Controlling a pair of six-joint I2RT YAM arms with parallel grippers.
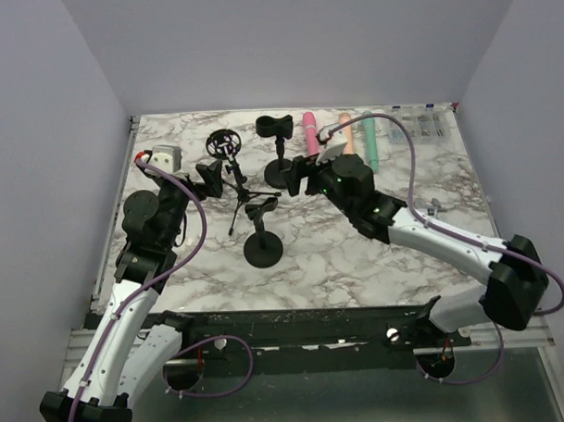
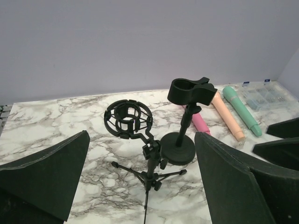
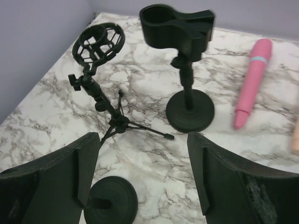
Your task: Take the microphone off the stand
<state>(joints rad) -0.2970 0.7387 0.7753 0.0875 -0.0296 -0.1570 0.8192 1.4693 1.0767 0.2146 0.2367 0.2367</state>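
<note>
Three microphones lie flat on the marble table at the back right: pink (image 1: 310, 131), peach (image 1: 346, 132) and green (image 1: 369, 140). All three stands hold nothing: a tripod stand with a ring shock mount (image 1: 226, 143), a round-base clip stand (image 1: 277, 128) and a nearer round-base clip stand (image 1: 263, 247). My left gripper (image 1: 211, 176) is open and empty, facing the tripod stand (image 2: 127, 119) and the clip stand (image 2: 190, 91). My right gripper (image 1: 299, 178) is open and empty above the table to the right of the stands (image 3: 142, 186). The pink microphone (image 3: 252, 81) lies to its right.
A clear plastic box (image 1: 425, 123) sits at the back right corner. A small grey part (image 1: 435, 206) lies on the right. The tripod's legs (image 3: 140, 128) spread over the table's middle.
</note>
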